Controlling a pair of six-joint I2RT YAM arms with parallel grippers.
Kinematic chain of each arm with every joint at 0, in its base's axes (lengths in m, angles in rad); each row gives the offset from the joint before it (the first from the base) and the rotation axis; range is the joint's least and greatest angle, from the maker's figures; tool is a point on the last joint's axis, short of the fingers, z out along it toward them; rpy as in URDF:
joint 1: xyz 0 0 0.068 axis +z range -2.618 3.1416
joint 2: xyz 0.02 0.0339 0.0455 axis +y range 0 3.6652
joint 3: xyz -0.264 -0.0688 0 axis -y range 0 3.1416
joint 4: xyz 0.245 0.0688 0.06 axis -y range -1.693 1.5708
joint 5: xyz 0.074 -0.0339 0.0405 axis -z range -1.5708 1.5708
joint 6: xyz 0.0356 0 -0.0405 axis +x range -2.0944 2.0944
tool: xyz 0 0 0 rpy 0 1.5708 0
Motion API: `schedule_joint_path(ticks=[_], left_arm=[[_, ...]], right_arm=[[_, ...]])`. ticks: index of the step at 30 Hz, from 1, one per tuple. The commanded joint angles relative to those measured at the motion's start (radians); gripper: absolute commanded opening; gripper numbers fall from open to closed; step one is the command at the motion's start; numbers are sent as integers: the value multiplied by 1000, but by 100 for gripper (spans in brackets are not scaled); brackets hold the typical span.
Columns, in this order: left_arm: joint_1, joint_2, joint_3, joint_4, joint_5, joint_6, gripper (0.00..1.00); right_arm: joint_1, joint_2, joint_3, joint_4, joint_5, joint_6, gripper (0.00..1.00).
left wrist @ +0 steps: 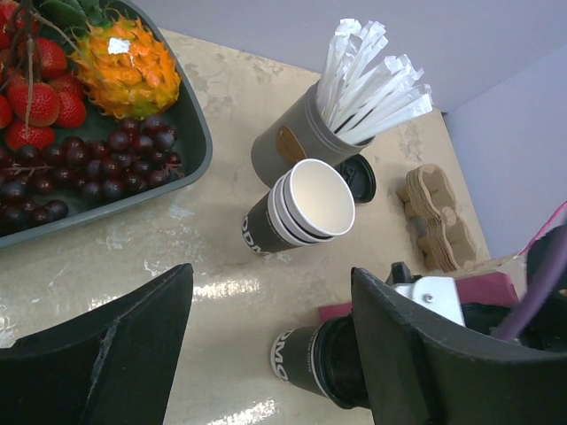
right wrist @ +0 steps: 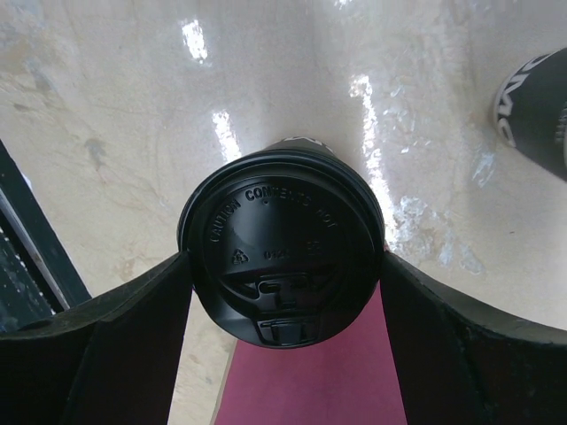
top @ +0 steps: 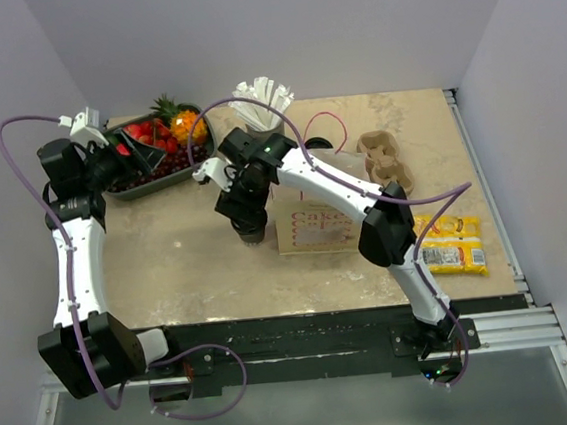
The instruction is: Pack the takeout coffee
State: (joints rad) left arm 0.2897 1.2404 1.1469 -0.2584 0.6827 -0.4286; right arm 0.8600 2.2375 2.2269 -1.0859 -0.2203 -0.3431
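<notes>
Table (top: 189,272) carries a paper bag (top: 316,231) lying right of centre, taken as reference. Fruit tray (left wrist: 197,133): well left of the bag, toward the far edge. Left gripper (left wrist: 272,279): well left of the bag, near the tray, fingers wide apart, nothing between them. Straw holder (left wrist: 292,142) and cup stack (left wrist: 306,208): beyond the bag's far-left corner. Right gripper (right wrist: 285,266): at the bag's left edge, fingers against both sides of the lid. Takeout coffee (right wrist: 279,230): upright on the table, just beside the bag's left edge.
</notes>
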Motion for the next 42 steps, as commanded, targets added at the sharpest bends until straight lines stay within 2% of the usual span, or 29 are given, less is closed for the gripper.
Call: schedule_joint_path(ticks=[1,7,11,15,19,22,25,30,34,38,42], left_arm=[[9,21,20,42,25,-12,76],[8,51,62,44,26,13,75],[-18,65,82,57,32,63,75],[-147,105,143,45,35,145,75],[-268,163,184,94,145,168,75],[-366,241,255,99,228,185,75],[-460,310,326,105,285,195,75],[-582,421,445,90,296,188,76],[-678,475,505,18,220,270,76],[-719,490,517,-24,105,323,76],[-739,516,539,-67,80,379,72]], right_arm=[[4,-159,79,38,-10,6,73],[-24,-307,74,130,-2,30,71],[-84,-407,68,240,38,119,68],[-176,-501,53,348,76,177,67],[-225,-610,-9,388,145,181,67],[-249,-709,-82,374,214,151,67],[-300,-809,-171,356,219,133,67],[-349,-898,-222,262,202,101,67],[-351,-972,-265,202,104,98,66],[-349,-998,-292,146,18,87,66],[-349,-987,-302,60,-30,64,65]])
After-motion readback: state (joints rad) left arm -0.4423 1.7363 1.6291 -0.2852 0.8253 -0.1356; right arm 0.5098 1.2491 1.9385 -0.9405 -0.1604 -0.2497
